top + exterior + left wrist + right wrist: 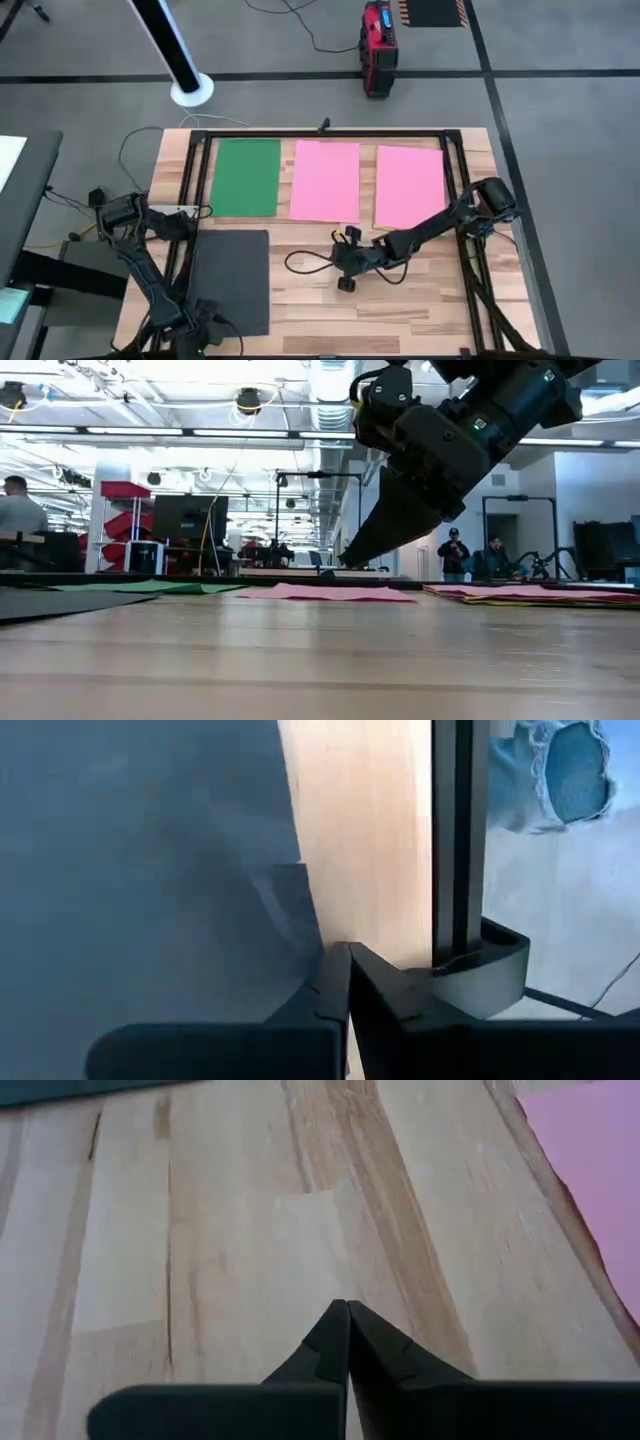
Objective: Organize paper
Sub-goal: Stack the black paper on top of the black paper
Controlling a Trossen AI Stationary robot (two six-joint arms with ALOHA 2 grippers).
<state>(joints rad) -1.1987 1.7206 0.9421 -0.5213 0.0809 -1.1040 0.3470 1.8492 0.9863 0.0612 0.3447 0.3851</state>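
With both grippers pressed together, the right gripper (347,284) over bare wood below the pink sheets (325,180), it should spread its fingers before reaching a sheet's edge.

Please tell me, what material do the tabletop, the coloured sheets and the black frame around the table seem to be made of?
The tabletop looks like pale wood with a smooth finish: joined planks and grain show. The green sheet, the pink sheets and the dark grey sheet seem to be matte paper, thin and lying nearly flat. The black frame is probably metal bar; this is less sure.
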